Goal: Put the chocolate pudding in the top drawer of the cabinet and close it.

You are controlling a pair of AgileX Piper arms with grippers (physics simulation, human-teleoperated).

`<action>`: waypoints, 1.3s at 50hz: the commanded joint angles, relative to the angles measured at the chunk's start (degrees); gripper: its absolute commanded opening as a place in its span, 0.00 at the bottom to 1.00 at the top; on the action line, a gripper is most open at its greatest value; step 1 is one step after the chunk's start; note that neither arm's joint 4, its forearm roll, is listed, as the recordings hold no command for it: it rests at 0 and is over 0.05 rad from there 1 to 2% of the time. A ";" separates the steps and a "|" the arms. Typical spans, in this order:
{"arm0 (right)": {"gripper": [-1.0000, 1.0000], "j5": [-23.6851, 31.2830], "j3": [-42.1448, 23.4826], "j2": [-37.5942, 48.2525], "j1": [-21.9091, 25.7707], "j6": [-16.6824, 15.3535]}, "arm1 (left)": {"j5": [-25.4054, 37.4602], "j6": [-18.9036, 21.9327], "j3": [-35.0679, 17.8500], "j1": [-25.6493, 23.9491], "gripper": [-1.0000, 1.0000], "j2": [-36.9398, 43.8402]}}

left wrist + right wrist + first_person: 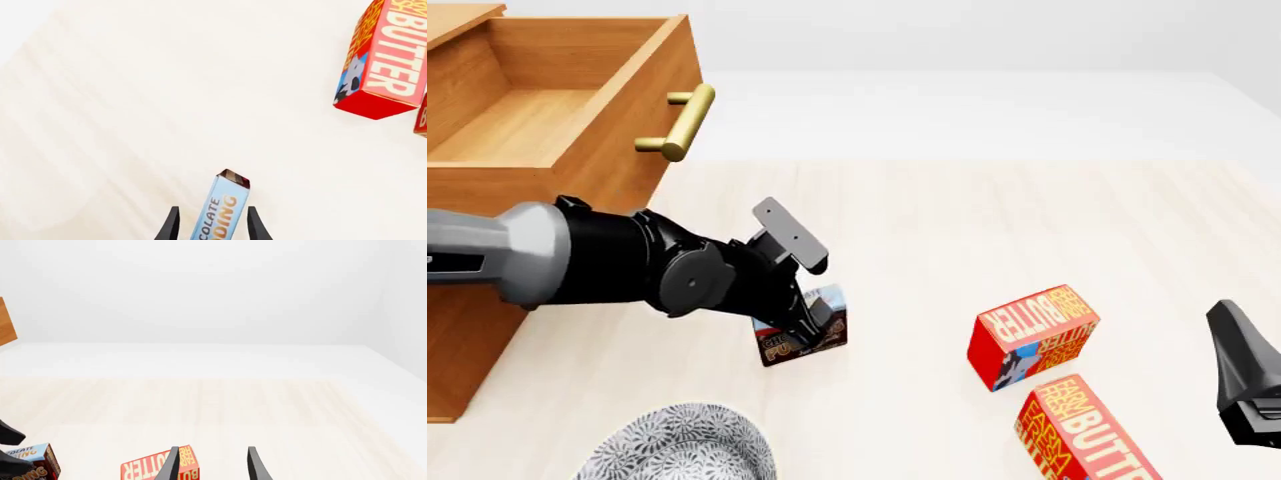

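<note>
Two drawers belong to the cabinet [481,330], which stands at the far left of the front view; the top drawer [554,110] is pulled out, its wooden interior exposed and its brass bar handle [678,122] projecting toward the table centre. The cabinet front shows down to its base below that drawer. The table [961,220] is a pale wood-grain surface. A patterned grey-and-white plate [674,445] lies at the near edge, left of centre. The left arm reaches in from the left at a low angle, and the left gripper [814,325] is open around the chocolate pudding [805,335], its fingers [172,225] clear of both flat faces of the box in the left wrist view. The box sits close above the table or on it; contact cannot be determined. It lies well short of the drawer, between the plate and the butter boxes. One butter box [1030,335] stands right of centre, and a second butter box [1088,435] lies just in front of it. The right gripper [1244,375] hangs at the right edge, fingers parted with nothing between them.
</note>
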 commanded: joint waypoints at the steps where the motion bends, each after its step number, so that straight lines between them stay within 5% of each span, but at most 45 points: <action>1: 1.00 0.02 0.05 -0.08 -0.04 0.02 | -1.80 -1.22 1.29 0.26 1.00 1.52; 23: 1.00 0.02 0.05 -0.07 -0.05 0.01 | -2.81 -3.05 1.12 -1.20 1.00 3.86; 24: 1.00 0.02 0.05 -0.07 -0.05 0.01 | -3.01 -2.75 1.50 -0.81 0.00 3.49; 37: 1.00 0.02 0.05 -0.06 -0.02 0.00 | -2.32 -1.90 5.22 0.55 0.00 -5.21; 40: 1.00 0.03 0.05 -0.06 -0.04 0.02 | -0.24 -6.64 2.61 -3.81 0.00 -2.87; 45: 1.00 0.02 0.05 -0.07 -0.04 0.01 | 0.76 -6.89 2.82 -3.69 0.00 -5.58; 65: 1.00 0.03 0.05 -0.06 -0.04 0.01 | 6.00 -3.82 2.86 -4.33 0.00 -15.69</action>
